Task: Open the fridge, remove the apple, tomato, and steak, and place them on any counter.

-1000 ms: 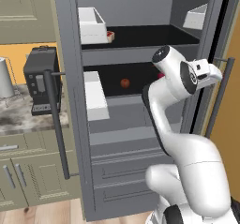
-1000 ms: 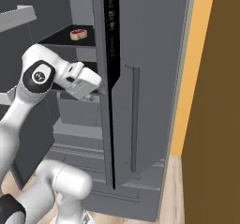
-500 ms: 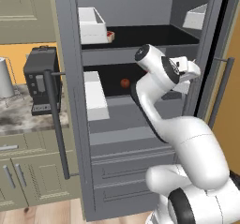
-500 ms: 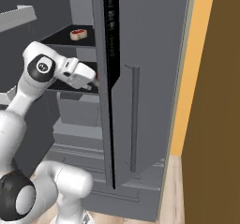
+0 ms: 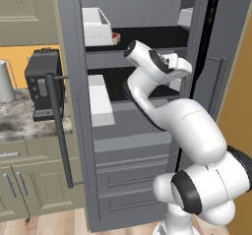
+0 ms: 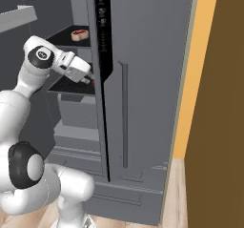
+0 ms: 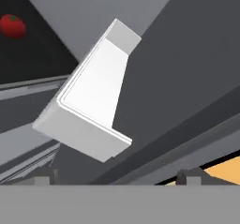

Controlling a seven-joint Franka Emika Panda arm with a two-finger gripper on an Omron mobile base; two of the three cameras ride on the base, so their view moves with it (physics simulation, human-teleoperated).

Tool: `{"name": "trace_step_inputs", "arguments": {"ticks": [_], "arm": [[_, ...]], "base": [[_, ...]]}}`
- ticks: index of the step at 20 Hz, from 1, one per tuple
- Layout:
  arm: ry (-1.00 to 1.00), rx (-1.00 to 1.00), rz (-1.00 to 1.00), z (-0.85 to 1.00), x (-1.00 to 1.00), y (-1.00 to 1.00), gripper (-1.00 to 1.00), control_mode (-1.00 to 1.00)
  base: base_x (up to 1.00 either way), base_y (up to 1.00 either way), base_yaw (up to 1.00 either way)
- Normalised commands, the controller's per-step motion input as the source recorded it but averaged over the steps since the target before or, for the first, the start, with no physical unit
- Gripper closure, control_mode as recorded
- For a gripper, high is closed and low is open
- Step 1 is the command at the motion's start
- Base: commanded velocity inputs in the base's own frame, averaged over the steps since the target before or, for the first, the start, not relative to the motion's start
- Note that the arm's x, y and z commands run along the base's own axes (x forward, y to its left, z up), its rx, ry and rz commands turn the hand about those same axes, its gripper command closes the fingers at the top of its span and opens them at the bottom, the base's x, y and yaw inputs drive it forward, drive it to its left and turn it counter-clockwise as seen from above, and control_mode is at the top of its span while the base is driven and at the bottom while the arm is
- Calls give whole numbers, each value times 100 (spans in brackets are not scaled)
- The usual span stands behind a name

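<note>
The fridge (image 5: 74, 42) has its left door swung open, and its right door (image 6: 143, 79) fills the right base view. The steak (image 6: 80, 33) lies on the upper shelf, also seen as a red bit beside a white bin (image 5: 115, 36). My gripper (image 5: 178, 71) reaches in at the middle shelf (image 6: 85, 75). In the hand view it is open (image 7: 117, 176) with nothing between its tips. The tomato (image 7: 12, 25), red with a green top, lies far off at the upper left. A speck of red (image 6: 90, 81) shows by my fingers; I cannot tell whether it is the apple.
A white bin (image 7: 89, 110) sits straight ahead of the hand, and more white bins (image 5: 101, 101) are fixed to the insides of the fridge doors. The speckled counter (image 5: 19, 123) lies left of the fridge with a black coffee machine (image 5: 44, 81) on it. The open door's bar handle (image 5: 60, 131) juts out.
My hand has swung left and deeper into the fridge at the middle shelf. My arm now covers the dark red ball that showed there. The jaws stayed open.
</note>
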Motion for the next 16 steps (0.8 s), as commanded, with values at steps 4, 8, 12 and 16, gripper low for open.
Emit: {"name": "trace_step_inputs", "arguments": {"ticks": [4,8,12,16], "arm": [[-8,0,-14,0,16,-100,-100,-100],[-5,0,-13,-7,36,-100,-100,-100],[-3,0,-12,-9,12,-100,-100,-100],[0,0,-8,-4,-27,-100,-100,-100]], "base": [[0,0,0],[0,0,0],[0,0,0],[0,0,0]]}}
